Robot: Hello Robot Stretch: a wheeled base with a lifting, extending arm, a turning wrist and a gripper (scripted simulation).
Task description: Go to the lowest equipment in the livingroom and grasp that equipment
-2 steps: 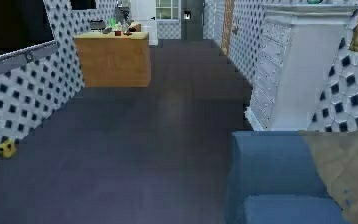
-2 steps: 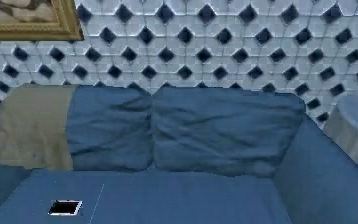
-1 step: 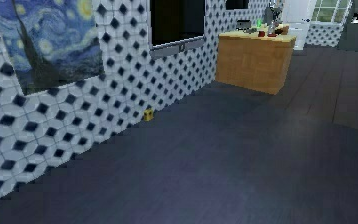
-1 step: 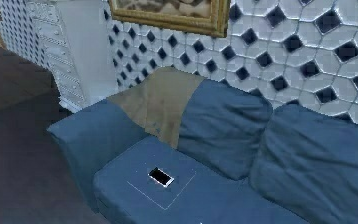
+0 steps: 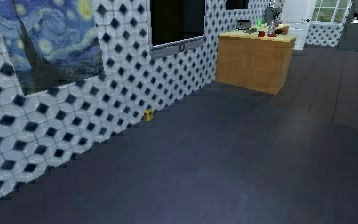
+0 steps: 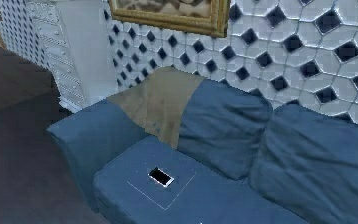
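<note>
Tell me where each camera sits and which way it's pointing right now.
Forward view: on the robot, looking ahead and down along dark floor and patterned wall toward a wooden cabinet; no robot body.
Arm side view: on the body, looking sideways at a blue sofa under a gold-framed picture; no robot body.
Shared: the wall pattern and dark floor.

robot body | colours: cannot tell; shapes: cannot tell; markings: cannot tell

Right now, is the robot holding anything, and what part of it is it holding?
That cannot be told here. A small flat phone-like thing lies on the blue sofa.
</note>
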